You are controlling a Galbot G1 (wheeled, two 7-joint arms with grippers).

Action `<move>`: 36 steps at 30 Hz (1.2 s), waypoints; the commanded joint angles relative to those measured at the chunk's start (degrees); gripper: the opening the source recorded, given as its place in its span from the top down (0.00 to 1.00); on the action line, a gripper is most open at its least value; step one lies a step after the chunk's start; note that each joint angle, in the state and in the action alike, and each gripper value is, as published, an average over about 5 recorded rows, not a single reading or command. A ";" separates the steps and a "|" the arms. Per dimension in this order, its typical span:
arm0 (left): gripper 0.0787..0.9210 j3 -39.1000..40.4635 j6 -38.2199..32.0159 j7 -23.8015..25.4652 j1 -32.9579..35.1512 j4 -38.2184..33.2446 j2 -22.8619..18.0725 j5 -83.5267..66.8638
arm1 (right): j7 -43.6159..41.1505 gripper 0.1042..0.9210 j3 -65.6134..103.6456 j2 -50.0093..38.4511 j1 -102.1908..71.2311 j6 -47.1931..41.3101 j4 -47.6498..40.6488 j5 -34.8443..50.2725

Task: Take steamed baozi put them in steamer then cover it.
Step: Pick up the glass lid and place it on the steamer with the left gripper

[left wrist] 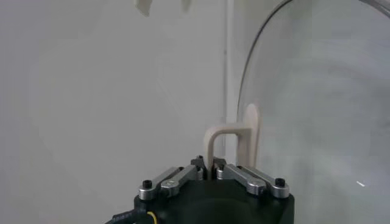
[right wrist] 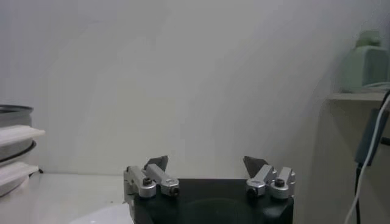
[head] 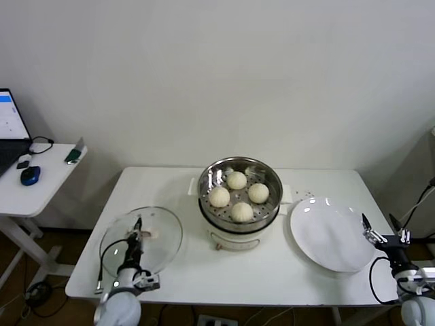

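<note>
Left gripper point(head: 138, 227): we see its jaws clamped tight on the cover's handle point(left wrist: 226, 141).
Cover point(head: 146, 238): we find it lying on the table point(head: 204, 261), left of the steamer.
Steamer point(head: 239, 192): we note it mid-table and uncovered.
Steamed baozi point(head: 238, 195): we count four, all inside the steamer.
Right gripper point(head: 382, 230): we see it spread wide and holding nothing, at the plate's point(head: 329, 232) right edge.

you have a plain white wall point(head: 204, 75) behind the white bench point(head: 183, 265), and off to its left a white side table point(head: 41, 183) carrying a laptop point(head: 10, 129) and blue mouse point(head: 30, 175).
</note>
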 commanded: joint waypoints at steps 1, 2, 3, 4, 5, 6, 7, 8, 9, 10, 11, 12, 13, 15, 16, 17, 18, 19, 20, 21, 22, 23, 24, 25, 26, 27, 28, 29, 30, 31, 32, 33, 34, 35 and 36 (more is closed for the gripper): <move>0.91 -2.38 6.07 3.56 5.90 -16.97 5.16 -0.40 | -0.02 0.12 -0.53 -0.85 1.01 0.01 -0.89 -0.72; 0.91 -2.83 7.41 4.22 6.53 -18.93 6.13 -0.58 | -0.02 0.12 -0.68 -0.99 1.27 0.01 -1.12 -0.94; 0.91 -3.20 9.00 4.98 7.05 -20.95 7.25 -0.96 | 0.00 0.12 -0.87 -1.11 1.58 0.01 -1.38 -1.20; 0.91 -3.52 10.76 5.79 7.46 -22.90 8.47 -1.36 | 0.03 0.12 -1.10 -1.25 1.92 0.02 -1.67 -1.48; 0.91 -3.75 12.28 6.49 7.66 -24.51 9.60 -1.80 | 0.07 0.12 -1.31 -1.37 2.22 0.03 -1.91 -1.74; 0.91 -3.87 13.81 7.14 7.69 -26.00 10.83 -2.29 | 0.13 0.12 -1.55 -1.49 2.53 0.03 -2.13 -2.00; 0.91 -3.92 15.40 7.82 7.56 -27.51 12.00 -2.73 | 0.18 0.12 -1.79 -1.61 2.81 0.01 -2.31 -2.20; 0.91 -3.90 16.56 8.29 7.28 -28.66 12.97 -2.99 | 0.22 0.12 -2.04 -1.75 3.04 -0.01 -2.46 -2.34; 0.91 -3.71 17.67 8.73 6.77 -29.63 14.01 -3.38 | 0.24 0.12 -2.25 -1.88 3.28 -0.01 -2.64 -2.52; 0.91 -3.43 18.67 9.23 6.06 -30.52 15.06 -3.77 | 0.26 0.12 -2.46 -2.00 3.52 0.00 -2.83 -2.72; 0.91 -2.96 19.39 9.71 5.16 -31.15 16.04 -4.05 | 0.26 0.12 -2.65 -2.10 3.74 0.00 -3.03 -2.86; 0.91 -2.30 20.00 10.15 4.04 -31.58 17.01 -4.27 | 0.26 0.12 -2.85 -2.18 3.98 0.02 -3.23 -3.01; 0.91 -1.12 20.76 10.74 2.51 -31.94 18.01 -4.46 | 0.26 0.12 -3.03 -2.21 4.21 0.05 -3.43 -3.18; 0.91 2.15 22.22 12.29 -1.53 -32.29 19.41 -4.40 | 0.25 0.12 -3.42 -2.20 4.60 0.08 -3.72 -3.39; 0.91 4.31 22.78 13.17 -3.87 -32.22 19.77 -4.03 | 0.25 0.12 -3.63 -2.16 4.81 0.12 -3.89 -3.55; 0.91 6.76 23.30 14.13 -6.52 -32.02 19.92 -3.44 | 0.25 0.12 -3.82 -2.07 5.04 0.20 -4.09 -3.76; 0.91 9.00 23.57 15.14 -9.18 -31.62 19.74 -2.61 | 0.25 0.12 -3.98 -1.96 5.27 0.29 -4.30 -3.94; 0.91 11.30 23.62 16.09 -11.87 -30.92 19.24 -1.56 | 0.25 0.12 -4.10 -1.82 5.51 0.37 -4.52 -4.09; 0.91 13.56 23.62 17.13 -14.61 -29.83 18.33 -0.36 | 0.25 0.12 -4.21 -1.65 5.76 0.45 -4.79 -4.21; 0.91 15.59 23.62 18.11 -17.22 -28.60 17.19 0.62 | 0.26 0.12 -4.28 -1.49 6.01 0.52 -5.05 -4.29; 0.91 17.34 23.62 19.07 -19.58 -27.02 15.87 1.70 | 0.25 0.12 -4.34 -1.35 6.24 0.61 -5.34 -4.34; 0.91 19.17 23.62 19.91 -21.63 -25.32 14.10 2.75 | 0.24 0.12 -4.38 -1.21 6.49 0.71 -5.68 -4.41; 0.91 20.71 23.62 20.65 -23.28 -23.81 12.34 3.66 | 0.23 0.12 -4.43 -1.12 6.70 0.80 -5.99 -4.48; 0.91 21.89 23.62 21.21 -24.35 -22.56 10.53 4.55 | 0.21 0.12 -4.47 -1.06 6.88 0.89 -6.30 -4.56; 0.91 23.09 23.62 21.81 -25.31 -21.24 8.57 5.65 | 0.18 0.12 -4.51 -1.02 7.02 0.96 -6.61 -4.66; 0.91 24.22 23.62 22.32 -26.19 -20.14 6.69 6.50 | 0.15 0.12 -4.54 -1.03 7.11 1.00 -6.86 -4.75; 0.91 25.11 23.62 22.78 -27.07 -19.01 5.05 7.40 | 0.09 0.12 -4.58 -1.05 7.18 1.05 -7.15 -4.85; 0.91 25.95 23.62 23.18 -27.95 -17.62 3.28 8.28 | 0.04 0.12 -4.61 -1.07 7.24 1.13 -7.44 -4.99; 0.91 26.62 23.62 23.50 -28.67 -16.35 1.86 9.05 | -0.01 0.12 -4.62 -1.09 7.29 1.19 -7.71 -5.13; 0.91 27.03 23.62 23.76 -29.37 -15.07 0.17 9.84 | -0.05 0.12 -4.65 -1.15 7.35 1.27 -7.96 -5.25; 0.91 27.32 23.62 24.02 -29.89 -13.72 -1.86 10.71 | -0.10 0.12 -4.67 -1.20 7.41 1.36 -8.23 -5.37; 0.91 27.48 23.62 24.25 -30.24 -12.57 -3.78 11.39 | -0.14 0.12 -4.68 -1.25 7.49 1.43 -8.45 -5.46; 0.91 27.64 23.62 24.42 -30.54 -11.53 -5.76 12.03 | -0.17 0.12 -4.68 -1.31 7.56 1.47 -8.62 -5.52; 0.91 27.81 23.62 24.56 -30.84 -10.43 -7.95 12.80 | -0.20 0.12 -4.68 -1.39 7.63 1.52 -8.82 -5.58; 0.91 28.05 23.62 24.64 -31.09 -9.47 -9.86 13.51 | -0.25 0.12 -4.65 -1.45 7.73 1.57 -9.02 -5.63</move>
